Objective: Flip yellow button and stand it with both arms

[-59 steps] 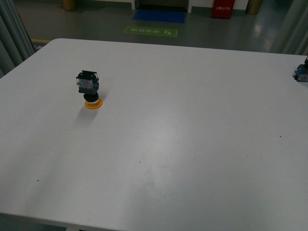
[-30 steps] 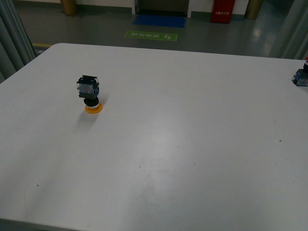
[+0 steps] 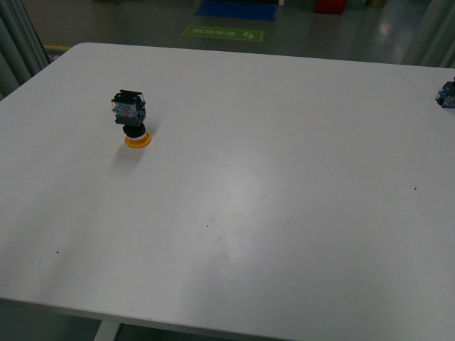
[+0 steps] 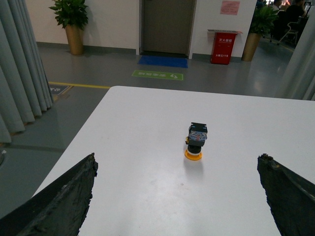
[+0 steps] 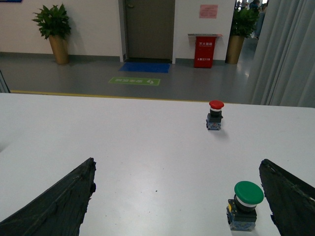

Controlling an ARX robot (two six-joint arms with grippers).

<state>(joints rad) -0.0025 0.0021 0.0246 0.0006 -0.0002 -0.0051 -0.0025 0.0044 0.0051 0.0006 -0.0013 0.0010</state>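
Only our view has dipped; with left pincer [image 4: 177, 158] and right pincer [image 5: 177, 161] wide open and empty, we should flank the cap-down yellow button [image 3: 131, 121].

The yellow-capped push-button switch [image 3: 132, 122] has a black neck and black-and-clear, blue-flecked body; the smooth bench [image 3: 284, 177] is plain white.

nothing can be read clearly. white marks are printed on the green floor sign [image 3: 223, 33] at twelve o'clock beyond the table [image 3: 284, 177]; lettering on the red cabinet [image 4: 224, 39] and pink wall notice [image 4: 230, 7] is too small to be made out.
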